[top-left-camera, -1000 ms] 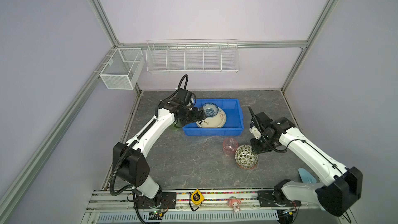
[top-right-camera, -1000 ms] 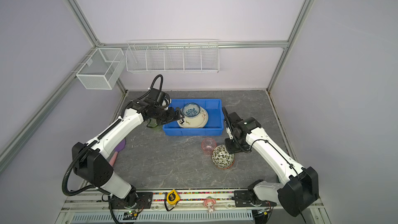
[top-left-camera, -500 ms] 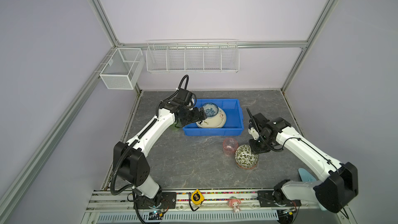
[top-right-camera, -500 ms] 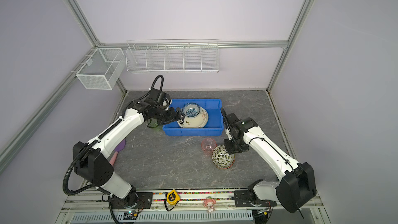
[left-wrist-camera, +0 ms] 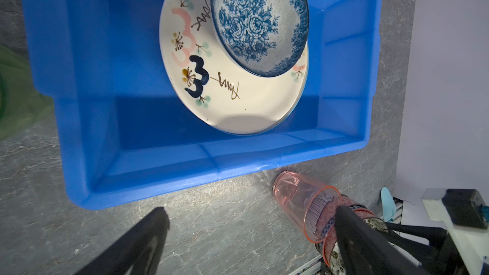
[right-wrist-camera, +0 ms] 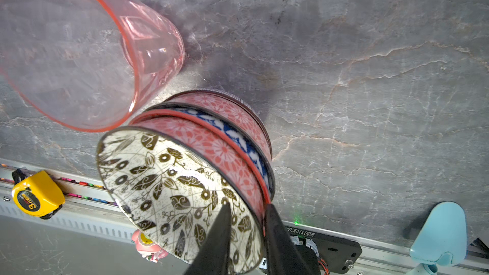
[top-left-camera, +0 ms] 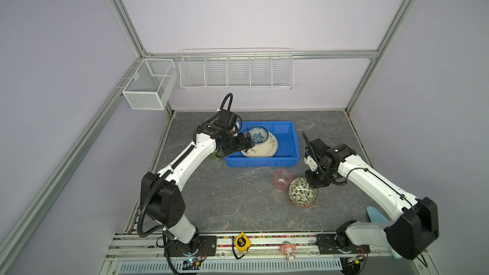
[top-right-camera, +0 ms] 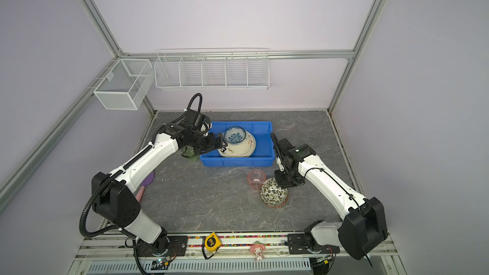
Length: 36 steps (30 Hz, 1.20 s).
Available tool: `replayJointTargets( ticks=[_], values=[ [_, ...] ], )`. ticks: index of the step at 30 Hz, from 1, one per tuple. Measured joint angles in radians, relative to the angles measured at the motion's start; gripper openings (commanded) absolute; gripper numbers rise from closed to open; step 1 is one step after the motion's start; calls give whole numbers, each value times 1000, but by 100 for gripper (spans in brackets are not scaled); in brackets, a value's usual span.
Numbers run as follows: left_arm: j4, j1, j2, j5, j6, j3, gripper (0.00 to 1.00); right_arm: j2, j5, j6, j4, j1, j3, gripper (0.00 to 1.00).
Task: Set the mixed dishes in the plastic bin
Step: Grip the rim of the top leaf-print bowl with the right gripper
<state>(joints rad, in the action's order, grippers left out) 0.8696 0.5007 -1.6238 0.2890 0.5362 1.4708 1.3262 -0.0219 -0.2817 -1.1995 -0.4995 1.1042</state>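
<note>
Leaf-patterned bowl [right-wrist-camera: 169, 181]: top of a nested stack, with red-and-blue patterned bowls [right-wrist-camera: 238, 133] beneath it, standing on the surface [right-wrist-camera: 344, 48] outside the plastic bin [top-left-camera: 260, 161].

Right gripper [right-wrist-camera: 247, 207]: astride this bowl's rim, one finger inside and one outside, jaws set narrow. Whether they actually pinch the wall cannot be told.

Pink cup [right-wrist-camera: 79, 56]: upright, just beside the stack on the side away from the right gripper.

Bin contents: cream plate marked "3" [left-wrist-camera: 238, 101], with a blue floral bowl [left-wrist-camera: 259, 22] resting on it.

Left gripper [left-wrist-camera: 251, 208]: above the bin's end, jaws spread wide, nothing between them. Plate and bowl lie ahead of it, and a green cup [left-wrist-camera: 16, 96] stands outside the bin behind it.
</note>
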Motion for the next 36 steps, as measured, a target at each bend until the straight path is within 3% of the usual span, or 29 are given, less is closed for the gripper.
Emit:
replayJointTargets(
  ticks=[12,15,36],
  values=[
    [-5,4,-5,4,0,0,98,0,-17,5,-6,0,1,13],
    [-5,6,-10,7,0,0,98,-3,-15,8,-20,0,1,7],
    [-8,18,-18,19,1,0,98,-31,-35,2,-71,0,37,7]
  ],
)
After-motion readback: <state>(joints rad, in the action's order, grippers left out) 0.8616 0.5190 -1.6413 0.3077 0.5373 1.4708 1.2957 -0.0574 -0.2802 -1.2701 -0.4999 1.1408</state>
